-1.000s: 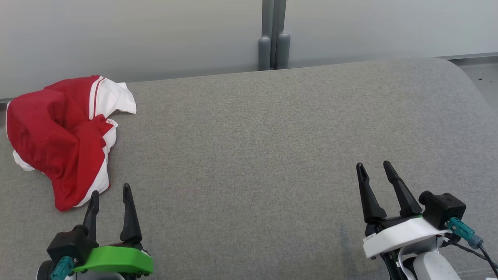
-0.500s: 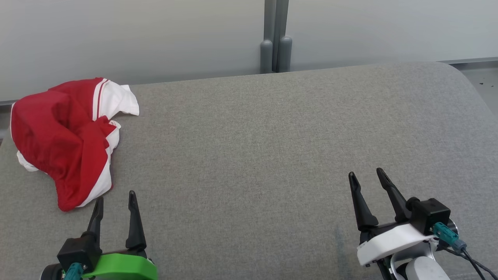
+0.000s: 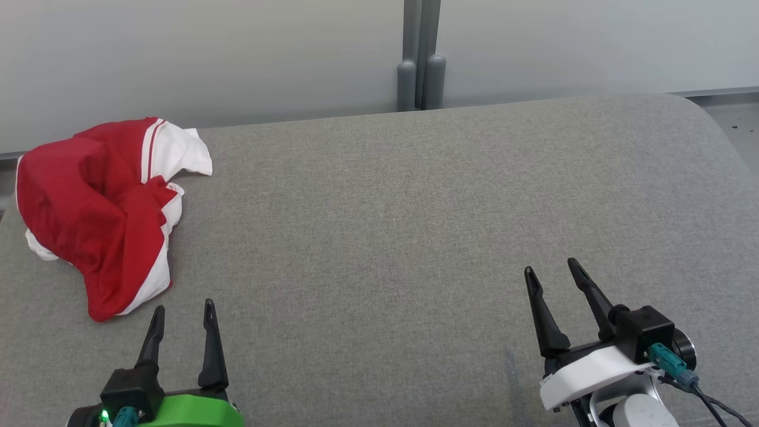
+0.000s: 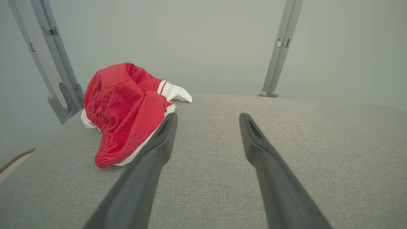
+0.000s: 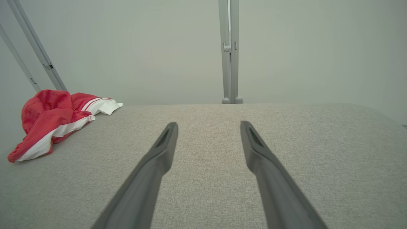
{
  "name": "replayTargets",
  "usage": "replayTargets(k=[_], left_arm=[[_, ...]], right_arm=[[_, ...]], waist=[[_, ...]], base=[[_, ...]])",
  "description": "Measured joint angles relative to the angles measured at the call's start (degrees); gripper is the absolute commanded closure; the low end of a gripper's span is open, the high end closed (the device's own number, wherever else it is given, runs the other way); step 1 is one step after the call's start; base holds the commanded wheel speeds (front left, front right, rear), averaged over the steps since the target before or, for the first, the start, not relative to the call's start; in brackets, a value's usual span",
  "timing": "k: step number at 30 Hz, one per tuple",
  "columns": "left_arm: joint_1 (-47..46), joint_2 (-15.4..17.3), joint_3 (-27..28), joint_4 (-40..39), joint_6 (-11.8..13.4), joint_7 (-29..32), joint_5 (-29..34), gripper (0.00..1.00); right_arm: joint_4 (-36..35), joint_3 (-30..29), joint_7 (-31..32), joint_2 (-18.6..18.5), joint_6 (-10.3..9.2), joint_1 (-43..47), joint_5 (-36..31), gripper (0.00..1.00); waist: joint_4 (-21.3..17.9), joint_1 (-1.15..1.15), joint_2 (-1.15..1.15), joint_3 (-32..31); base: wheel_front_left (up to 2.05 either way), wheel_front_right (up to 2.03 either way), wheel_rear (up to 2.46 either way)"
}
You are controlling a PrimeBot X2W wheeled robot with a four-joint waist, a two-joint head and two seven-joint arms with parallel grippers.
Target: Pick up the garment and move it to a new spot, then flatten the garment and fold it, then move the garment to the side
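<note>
At the near edge of the grey table (image 3: 379,225), the left gripper (image 3: 184,306) and the right gripper (image 3: 550,266) each have their fingers spread apart, holding nothing. Farther on, the crumpled red and white garment (image 3: 89,207) lies at the table's far left corner, untouched. Behind the table's far edge stands a grey post (image 3: 420,77).

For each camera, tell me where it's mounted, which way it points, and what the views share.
Head view: on the head, looking forward and down at the grey pad; left gripper and right gripper show, both open.
Left wrist view: on the left wrist, looking along its fingers toward the garment.
Right wrist view: on the right wrist, looking along its fingers at the post.
Shared: all three show the garment at the pad's left.
</note>
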Motion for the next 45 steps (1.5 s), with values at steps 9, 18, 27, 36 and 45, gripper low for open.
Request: replayTargets(k=[9, 18, 27, 36, 45], left_arm=[[0.00, 0.00, -0.33, 0.25, 0.01, -0.08, -0.44, 0.00], [0.00, 0.00, -0.42, 0.29, 0.03, -0.08, -0.87, 0.00], [-0.08, 0.00, -0.48, 0.40, 0.01, -0.08, -0.82, 0.00], [-0.32, 0.02, -0.11, -0.24, 0.20, -0.08, 0.05, 0.00], [-0.27, 0.02, 0.59, -0.34, 0.30, -0.08, 0.18, 0.00]], right_arm=[[0.03, -0.22, -0.01, 0.00, 0.00, 0.00, 0.00, 0.00], [-0.01, -0.23, -0.01, 0.00, 0.00, -0.01, 0.00, 0.00], [-0.33, -0.42, -0.10, 0.00, 0.00, 0.10, -0.31, 0.00], [-1.01, -0.04, -0.16, 0.00, 0.00, 0.88, -0.38, 0.00], [-1.48, -0.22, -0.16, 0.00, 0.00, 0.89, -0.26, 0.00]], waist=[[-0.03, 0.00, 0.00, 0.11], [0.07, 0.00, 0.00, 0.30], [1.39, 0.00, 0.00, 0.37], [6.65, 0.00, 0.00, 0.36], [13.74, 0.00, 0.00, 0.39]], base=[[0.00, 0.00, 0.00], [0.00, 0.00, 0.00], [0.00, 0.00, 0.00], [0.00, 0.00, 0.00], [0.00, 0.00, 0.00]])
